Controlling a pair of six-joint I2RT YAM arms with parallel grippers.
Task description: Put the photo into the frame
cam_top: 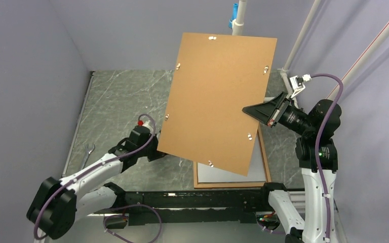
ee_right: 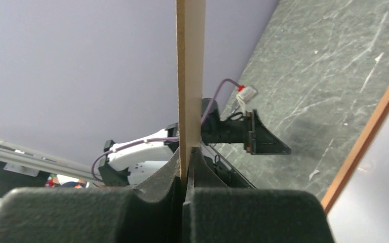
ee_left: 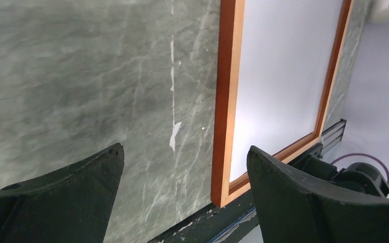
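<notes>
Right gripper point(ee_right: 185, 157) pinched tight on the thin edge of the stiff brown backing board point(cam_top: 215, 101), tilted high. Only from the left wrist: left gripper point(ee_left: 185, 152) spread wide over veined marble table point(ee_left: 81, 76), beside flat orange-brown wooden frame point(ee_left: 226, 101), photo point(ee_left: 283, 76) inside, white back up.

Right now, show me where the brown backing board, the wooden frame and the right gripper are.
backing board point(cam_top: 218, 96), top external view, middle of its brown face.
frame point(ee_left: 225, 101), left wrist view, on its orange-brown side rail.
right gripper point(cam_top: 248, 110), top external view, fingertips pinching the board's edge.
</notes>
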